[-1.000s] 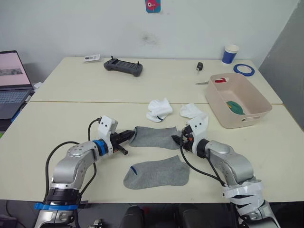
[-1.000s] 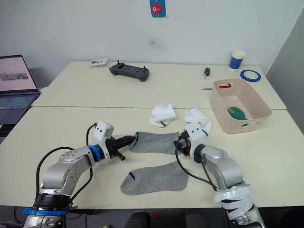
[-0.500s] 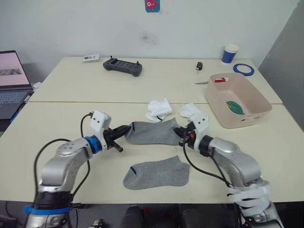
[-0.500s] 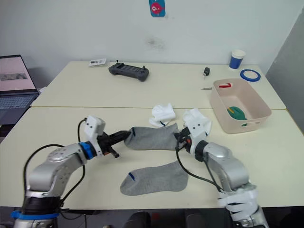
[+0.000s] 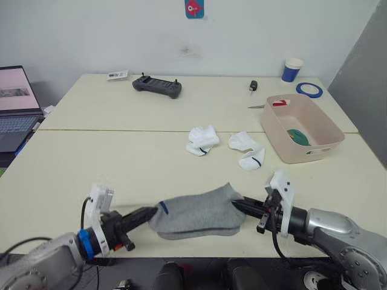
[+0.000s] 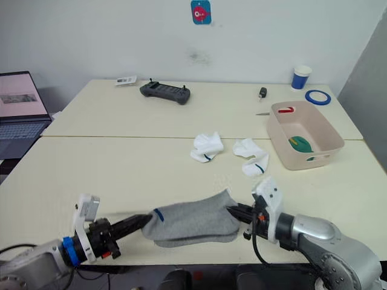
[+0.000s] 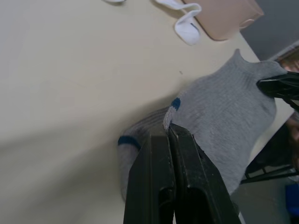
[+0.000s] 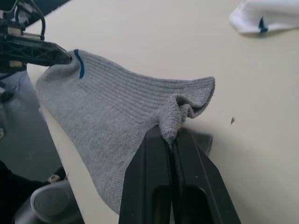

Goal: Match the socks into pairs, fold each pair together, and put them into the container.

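One grey sock (image 5: 196, 208) with a blue mark is stretched between my grippers near the table's front edge, draped over the other grey sock (image 7: 127, 145). My left gripper (image 5: 152, 212) is shut on its toe end, my right gripper (image 5: 237, 206) shut on its opposite end (image 8: 180, 116). Two white socks (image 5: 202, 139) (image 5: 248, 149) lie crumpled mid-table. The pale pink container (image 5: 299, 154) stands at the right with a green sock (image 5: 298, 136) inside.
A black controller (image 5: 157, 86), a card (image 5: 117, 74), a key fob (image 5: 254, 85), a blue-and-white cup (image 5: 292, 69) and a blue tape roll (image 5: 309, 89) sit on the far table. A laptop (image 5: 15, 103) is at the left.
Both grippers have carried the grey sock from mid-table toward the front edge, and it now lies over the second grey sock. Both arms have drawn back and risen.
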### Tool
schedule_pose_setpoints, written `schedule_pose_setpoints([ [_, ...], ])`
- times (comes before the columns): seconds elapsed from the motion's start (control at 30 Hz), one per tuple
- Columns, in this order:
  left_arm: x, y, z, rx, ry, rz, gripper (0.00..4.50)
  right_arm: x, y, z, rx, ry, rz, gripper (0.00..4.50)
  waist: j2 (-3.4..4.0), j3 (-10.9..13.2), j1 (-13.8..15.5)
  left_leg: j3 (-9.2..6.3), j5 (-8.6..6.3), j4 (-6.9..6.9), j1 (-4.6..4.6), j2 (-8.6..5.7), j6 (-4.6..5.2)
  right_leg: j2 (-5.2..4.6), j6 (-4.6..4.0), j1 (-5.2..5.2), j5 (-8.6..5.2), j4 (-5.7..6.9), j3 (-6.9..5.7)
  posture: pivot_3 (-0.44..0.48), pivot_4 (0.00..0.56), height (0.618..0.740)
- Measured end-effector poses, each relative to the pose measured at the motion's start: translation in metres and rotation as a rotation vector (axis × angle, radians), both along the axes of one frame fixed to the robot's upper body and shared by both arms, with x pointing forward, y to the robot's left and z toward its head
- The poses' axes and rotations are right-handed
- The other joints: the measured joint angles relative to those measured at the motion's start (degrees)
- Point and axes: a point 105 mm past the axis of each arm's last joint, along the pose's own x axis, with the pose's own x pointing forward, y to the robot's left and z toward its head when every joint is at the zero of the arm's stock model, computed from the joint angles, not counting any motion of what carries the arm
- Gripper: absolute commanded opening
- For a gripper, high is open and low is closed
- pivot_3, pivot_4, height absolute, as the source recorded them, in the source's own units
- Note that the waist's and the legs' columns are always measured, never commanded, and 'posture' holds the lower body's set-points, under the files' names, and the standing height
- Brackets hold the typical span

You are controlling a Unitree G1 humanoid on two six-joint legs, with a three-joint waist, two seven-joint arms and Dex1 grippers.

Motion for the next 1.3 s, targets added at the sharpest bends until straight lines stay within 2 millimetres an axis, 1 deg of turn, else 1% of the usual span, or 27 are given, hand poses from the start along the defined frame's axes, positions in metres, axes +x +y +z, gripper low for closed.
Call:
schedule_pose_setpoints([
  [0.07, -0.001, -0.003, -0.009, 0.030, -0.008, 0.018, 0.00, 0.000, 0.003, -0.006, -0.028, -0.018, 0.010, 0.03, 0.01, -0.01, 0.03, 0.00, -0.01, -0.03, 0.00, -0.02, -0.01, 0.00, -0.01, -0.15, 0.00, -0.14, -0.01, 0.000, 0.150, 0.740],
  [0.2, -0.001, -0.011, -0.024, 0.066, -0.019, 0.026, 0.00, 0.005, 0.000, -0.024, -0.105, -0.030, -0.003, 0.03, -0.02, -0.03, 0.11, 0.04, -0.02, -0.12, -0.17, -0.08, -0.02, 0.07, 0.04, -0.02, 0.03, -0.49, -0.07, 0.000, 0.150, 0.740],
  [0.27, -0.001, -0.015, -0.031, 0.093, -0.018, 0.013, 0.00, 0.007, 0.001, -0.030, -0.121, -0.039, -0.005, 0.03, -0.03, -0.04, 0.12, 0.05, -0.02, -0.18, -0.19, -0.07, -0.02, 0.09, 0.30, 0.17, 0.18, -0.67, -0.10, 0.000, 0.150, 0.740],
  [0.37, 0.001, -0.015, -0.040, 0.127, -0.020, 0.012, 0.00, 0.009, 0.002, -0.035, -0.139, -0.055, -0.008, 0.03, -0.03, -0.04, 0.14, 0.04, -0.04, -0.18, -0.20, -0.06, -0.01, 0.09, 0.31, 0.21, 0.19, -0.74, -0.11, 0.000, 0.150, 0.740],
  [0.5, 0.002, -0.016, -0.041, 0.157, -0.046, 0.007, 0.00, 0.004, -0.003, -0.044, -0.181, -0.046, -0.005, 0.03, -0.04, -0.04, 0.18, 0.01, -0.04, -0.18, -0.18, -0.05, -0.02, 0.08, 0.14, 0.26, 0.09, -0.76, -0.10, 0.000, 0.150, 0.740],
  [0.63, 0.003, -0.017, -0.041, 0.162, -0.063, -0.006, 0.00, 0.001, -0.005, -0.047, -0.172, -0.036, -0.011, 0.03, -0.04, -0.03, 0.17, 0.01, -0.05, -0.17, -0.10, -0.04, -0.02, 0.07, 0.14, 0.33, 0.09, -0.76, -0.09, 0.000, 0.150, 0.740],
  [0.8, 0.005, -0.015, -0.041, 0.164, -0.074, -0.001, 0.00, 0.004, -0.006, -0.039, -0.114, -0.057, -0.034, 0.03, -0.04, -0.03, 0.17, 0.00, -0.05, -0.15, -0.10, -0.05, -0.03, 0.07, 0.15, 0.36, 0.09, -0.76, -0.11, 0.000, 0.150, 0.740],
  [0.9, 0.006, -0.014, -0.041, 0.171, -0.075, -0.008, 0.00, 0.005, -0.008, -0.036, -0.118, -0.074, -0.037, 0.03, -0.04, -0.03, 0.16, 0.00, -0.05, -0.16, -0.10, -0.05, -0.03, 0.07, 0.15, 0.36, 0.09, -0.76, -0.12, 0.000, 0.150, 0.740],
  [1.0, 0.007, -0.014, -0.041, 0.182, -0.081, -0.019, 0.00, 0.006, -0.010, -0.040, -0.146, -0.074, -0.042, 0.03, -0.03, -0.03, 0.16, 0.00, -0.05, -0.17, -0.10, -0.05, -0.03, 0.07, 0.15, 0.36, 0.09, -0.76, -0.12, 0.000, 0.150, 0.740],
  [1.23, 0.012, -0.019, -0.043, 0.208, -0.111, -0.042, 0.00, 0.005, -0.009, -0.053, -0.182, -0.037, -0.040, 0.03, -0.04, -0.04, 0.18, 0.00, -0.05, -0.16, -0.10, -0.05, -0.03, 0.07, 0.16, 0.38, 0.10, -0.76, -0.11, 0.000, 0.150, 0.740],
  [1.3, 0.012, -0.018, -0.043, 0.210, -0.112, -0.047, 0.41, 0.004, -0.008, -0.054, -0.180, -0.029, -0.042, 0.49, -0.04, -0.04, 0.18, -0.01, -0.05, -0.16, -0.10, -0.05, -0.03, 0.07, 0.16, 0.38, 0.10, -0.76, -0.11, 0.000, 0.150, 0.740],
])
